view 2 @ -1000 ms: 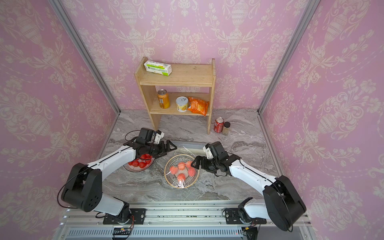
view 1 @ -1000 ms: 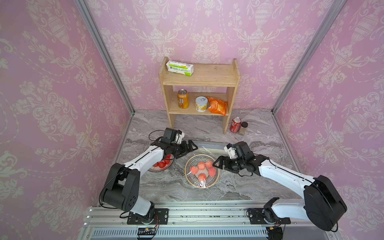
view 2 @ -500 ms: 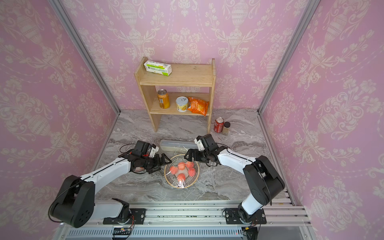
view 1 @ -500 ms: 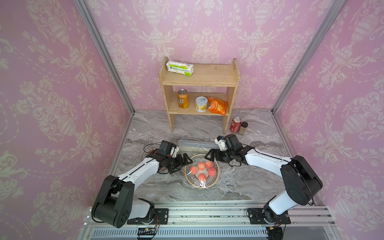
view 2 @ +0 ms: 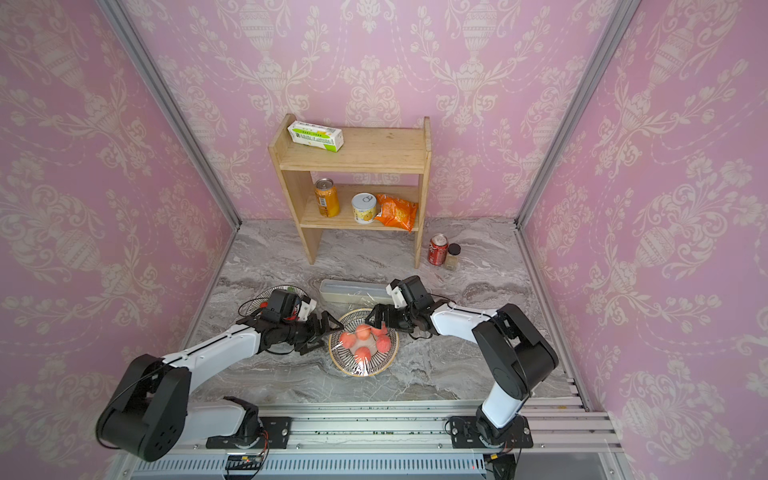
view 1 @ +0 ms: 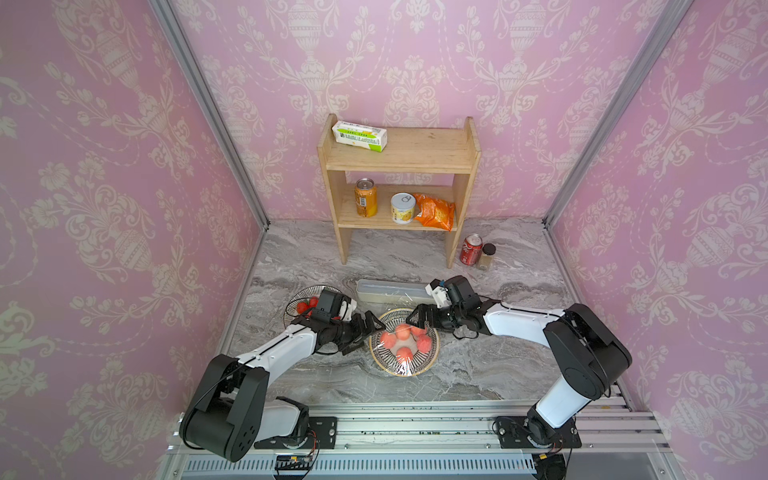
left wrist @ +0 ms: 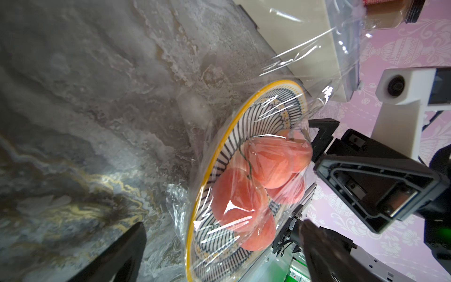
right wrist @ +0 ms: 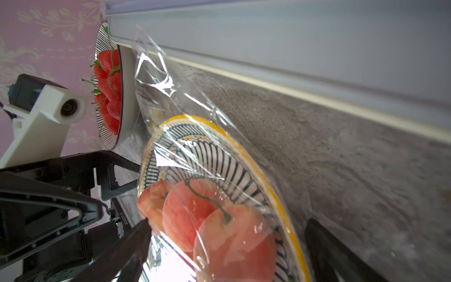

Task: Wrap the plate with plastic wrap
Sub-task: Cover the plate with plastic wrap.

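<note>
The plate (view 1: 433,356) (view 2: 392,353) has a yellow rim and black stripes and holds several peaches under clear, crinkly plastic wrap (left wrist: 244,219) (right wrist: 185,156). Loose film (left wrist: 305,48) runs from its far rim toward the cream dispenser box (view 1: 390,291) (right wrist: 292,36). My left gripper (view 1: 368,333) (left wrist: 219,251) stands open at the plate's left rim. My right gripper (view 1: 415,319) (right wrist: 227,241) stands open at the far right rim, over the peaches. Neither holds anything.
A striped plate of strawberries (view 1: 296,300) sits left of the box, behind my left wrist. At the back stands a wooden shelf (view 1: 399,160) with a white-and-green carton (view 1: 359,136), two cans and a chip bag. A cola can (view 1: 471,249) and a jar (view 1: 487,255) stand beside it.
My left gripper has come from the dispenser box's left end toward me, to the peach plate's left rim. My right arm has swung back and left to the far right rim. Both stayed open.
</note>
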